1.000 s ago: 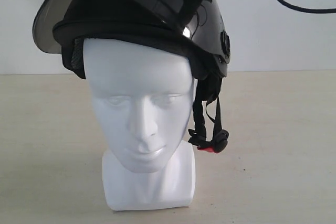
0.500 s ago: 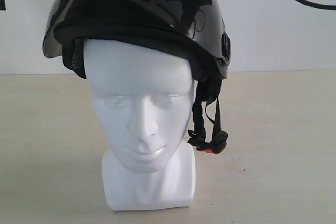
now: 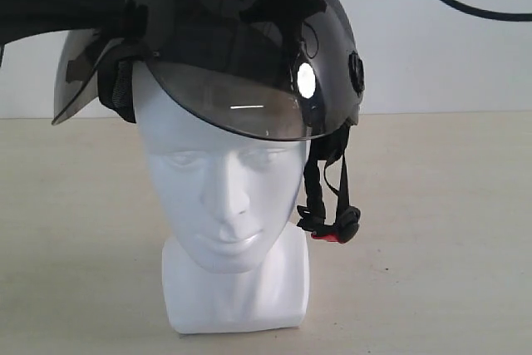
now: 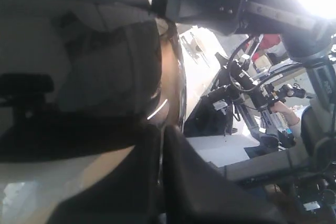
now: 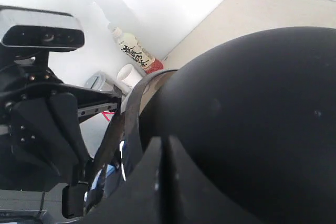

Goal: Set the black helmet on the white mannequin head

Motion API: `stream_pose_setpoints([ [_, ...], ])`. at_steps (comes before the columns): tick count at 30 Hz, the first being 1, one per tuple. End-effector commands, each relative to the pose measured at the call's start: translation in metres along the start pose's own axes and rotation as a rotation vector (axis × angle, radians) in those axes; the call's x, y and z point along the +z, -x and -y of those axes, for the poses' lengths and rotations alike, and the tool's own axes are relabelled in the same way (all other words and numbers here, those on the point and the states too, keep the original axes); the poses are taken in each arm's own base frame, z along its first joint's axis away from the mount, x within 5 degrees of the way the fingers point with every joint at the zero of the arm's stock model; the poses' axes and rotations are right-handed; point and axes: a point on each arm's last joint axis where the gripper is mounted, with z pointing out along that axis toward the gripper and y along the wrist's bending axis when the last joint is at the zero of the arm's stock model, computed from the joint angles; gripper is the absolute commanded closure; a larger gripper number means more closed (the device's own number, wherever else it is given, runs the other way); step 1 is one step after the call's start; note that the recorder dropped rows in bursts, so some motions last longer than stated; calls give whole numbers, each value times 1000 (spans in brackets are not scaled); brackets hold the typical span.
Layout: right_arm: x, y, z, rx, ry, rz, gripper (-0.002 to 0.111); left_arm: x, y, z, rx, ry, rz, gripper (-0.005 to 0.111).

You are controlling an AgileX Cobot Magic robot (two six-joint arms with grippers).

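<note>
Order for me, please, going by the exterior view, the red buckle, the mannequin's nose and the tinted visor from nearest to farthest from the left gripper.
1. tinted visor: up top, right beside the left gripper.
2. mannequin's nose: lower down, in the middle of the white face.
3. red buckle: lowest, hanging on the chin strap at the right of the view.

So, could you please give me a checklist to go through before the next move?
1. Black helmet on the white mannequin head, over its crown: ok.
2. Head upright on the table: ok.
3. Visor level across the face: not ok, it slants and covers only the forehead.
4. Chin strap hanging clear beside the neck: ok.
5. Right fingers shut, at the shell: ok.
6. Left fingers clamped on the visor's rim: cannot tell.
</note>
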Motion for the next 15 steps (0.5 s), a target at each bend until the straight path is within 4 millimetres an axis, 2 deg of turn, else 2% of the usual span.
stream_pose_setpoints([
  [1,4,-14,11,-8,-70,-129,108,0,-10,-6,8,64,-28,102],
  [8,2,-14,9,-15,-80,-132,108,-11,-12,15,84,72,5,102],
  [15,-5,-13,-1,-54,-85,-118,108,-18,1,19,145,181,66,102],
])
